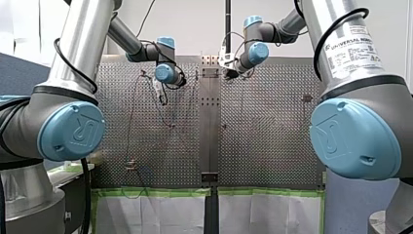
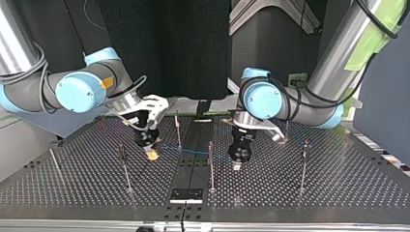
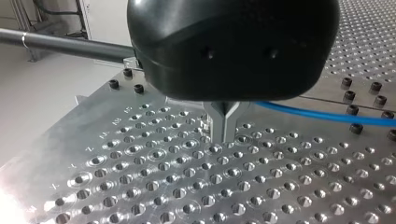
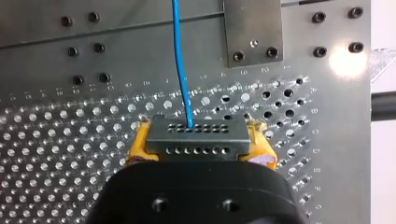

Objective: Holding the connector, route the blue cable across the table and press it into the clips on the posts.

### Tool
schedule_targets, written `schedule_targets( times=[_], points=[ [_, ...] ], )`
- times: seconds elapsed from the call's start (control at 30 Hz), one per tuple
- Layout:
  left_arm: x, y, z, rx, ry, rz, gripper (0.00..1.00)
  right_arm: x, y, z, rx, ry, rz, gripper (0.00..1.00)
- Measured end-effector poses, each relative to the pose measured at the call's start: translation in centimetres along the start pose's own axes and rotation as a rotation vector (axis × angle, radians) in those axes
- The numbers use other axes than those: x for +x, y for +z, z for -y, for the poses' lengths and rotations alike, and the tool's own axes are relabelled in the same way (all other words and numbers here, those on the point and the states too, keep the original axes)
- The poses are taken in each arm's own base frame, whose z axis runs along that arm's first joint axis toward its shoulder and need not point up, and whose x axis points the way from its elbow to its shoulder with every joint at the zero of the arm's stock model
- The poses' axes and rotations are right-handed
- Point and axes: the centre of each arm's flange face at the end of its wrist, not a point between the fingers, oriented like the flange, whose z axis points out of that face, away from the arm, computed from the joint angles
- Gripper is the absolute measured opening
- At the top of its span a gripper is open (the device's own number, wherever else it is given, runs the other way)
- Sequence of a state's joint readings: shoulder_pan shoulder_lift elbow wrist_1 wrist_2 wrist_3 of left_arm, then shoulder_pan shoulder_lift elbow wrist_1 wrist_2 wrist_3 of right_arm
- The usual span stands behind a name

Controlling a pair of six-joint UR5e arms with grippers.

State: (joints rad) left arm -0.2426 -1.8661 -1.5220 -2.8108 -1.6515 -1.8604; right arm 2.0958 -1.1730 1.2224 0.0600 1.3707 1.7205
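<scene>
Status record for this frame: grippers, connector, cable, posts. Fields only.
right gripper: shut on connector, yellow pads
blue cable: leaves connector, runs low over table toward left gripper
left gripper: metal fingers together; hold on blue cable not visible
posts: upright; blue cable in no clip that shows

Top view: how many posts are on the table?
5: post at far left, post front left, post back centre, post front centre, post at right. More may be hidden.
</scene>
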Motion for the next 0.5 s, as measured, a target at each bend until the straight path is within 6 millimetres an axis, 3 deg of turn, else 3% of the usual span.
schedule_targets(
  times=[0.03,0.07,0.13,0.17,0.23,0.27,0.33,0.5],
  points=[
    [0.0,0.0,0.0,-0.001,0.0,0.0,0.1,0.0,0.0,-0.1,-0.001,0.0,0.0,0.0],
    [0.0,0.0,0.0,-0.002,0.001,-0.002,0.1,0.0,0.0,-0.2,-0.003,0.0,-0.001,0.0],
    [0.1,-0.1,0.0,-0.007,0.001,-0.007,0.29,0.1,0.0,-0.4,-0.007,-0.001,-0.002,0.0],
    [0.1,-0.2,0.0,-0.012,0.001,-0.011,0.29,0.1,0.0,-0.5,-0.009,-0.002,-0.002,0.0],
    [0.1,-0.4,0.0,-0.022,0.003,-0.018,0.58,0.2,0.0,-0.8,-0.013,-0.006,-0.003,0.0],
    [0.2,-0.5,0.1,-0.03,0.006,-0.023,0.58,0.2,0.0,-0.9,-0.014,-0.007,-0.003,0.0],
    [0.2,-0.7,0.1,-0.042,0.015,-0.032,1.0,0.2,0.0,-1.1,-0.018,-0.011,-0.004,0.0],
    [0.1,-1.6,0.5,-0.072,0.049,-0.053,1.0,0.3,0.0,-1.4,-0.024,-0.016,-0.004,0.0]
  ],
)
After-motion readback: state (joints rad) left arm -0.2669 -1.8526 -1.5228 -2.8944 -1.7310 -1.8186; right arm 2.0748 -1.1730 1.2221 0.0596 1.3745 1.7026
